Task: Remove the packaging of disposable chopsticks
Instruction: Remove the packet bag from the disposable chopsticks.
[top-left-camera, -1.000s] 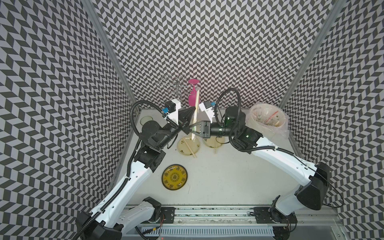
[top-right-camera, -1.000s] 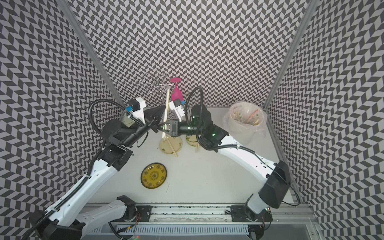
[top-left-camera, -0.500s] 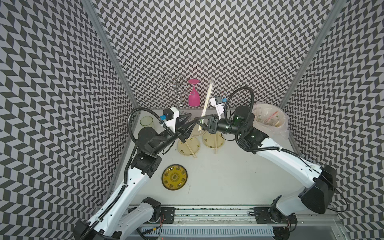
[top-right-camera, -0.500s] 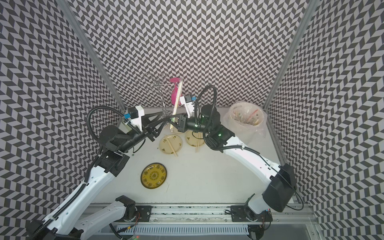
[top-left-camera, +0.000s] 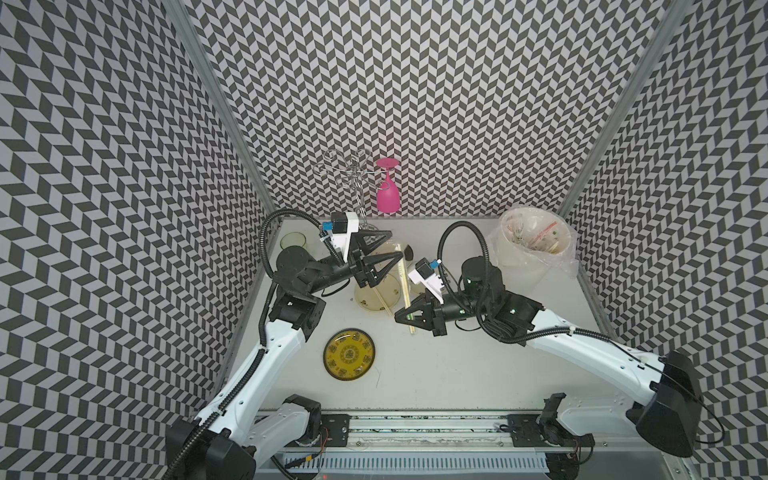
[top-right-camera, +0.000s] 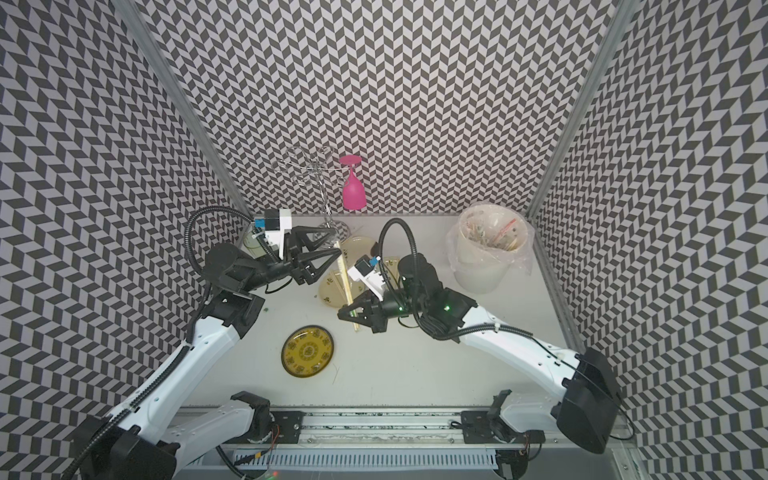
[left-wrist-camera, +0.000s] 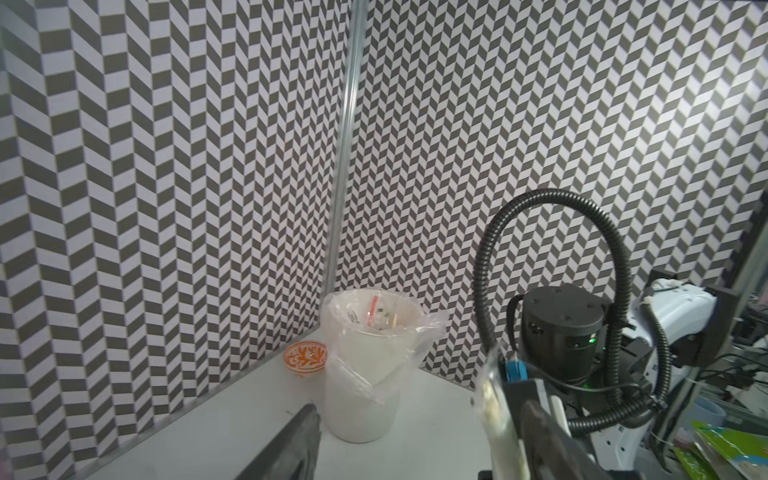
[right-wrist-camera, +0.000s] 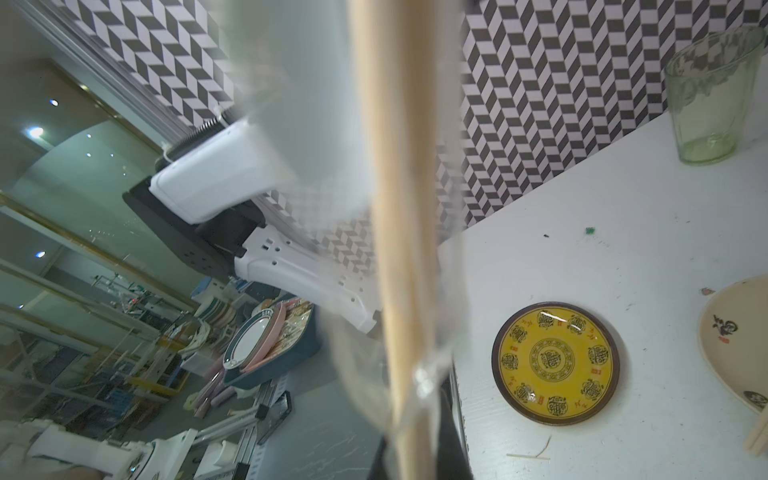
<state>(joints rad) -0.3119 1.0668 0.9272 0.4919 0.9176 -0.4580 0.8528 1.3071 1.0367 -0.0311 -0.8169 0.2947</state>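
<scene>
I count first. My left gripper (top-left-camera: 397, 244) stands with its jaws wide apart and the upper end of one wrapped pair of chopsticks between them. My right gripper (top-left-camera: 403, 318) is pressed together on the same wrapped pair. A second pair, the bare pair (top-left-camera: 381, 300), lies across a pale plate (top-left-camera: 365, 297). So I see two pairs.

Of plates I count at least two pale ones, the other pale plate (top-right-camera: 360, 247) being further back. There is also one yellow plate (top-left-camera: 349, 354), alone nearer the front of the table (top-left-camera: 457, 374). I see one green glass (top-left-camera: 293, 240) and one pink goblet (top-left-camera: 388, 195), which hangs upside down on one wire rack (top-left-camera: 351, 172). One white bucket (top-left-camera: 519, 266) is lined with a clear bag, and one small orange-patterned bowl (left-wrist-camera: 305, 359) stands just beside it.

The wrapped pair is in the air above the plates, tilted, between my two grippers. I grip it near its lower end, and its upper end reaches the tip of a left finger (left-wrist-camera: 540, 440). Whether they touch I cannot tell. The sticks are pale tan and straight. The sleeve (left-wrist-camera: 489, 395) around them is clear, thin and crinkled, and at my right grip it shows a small green patch.
</scene>
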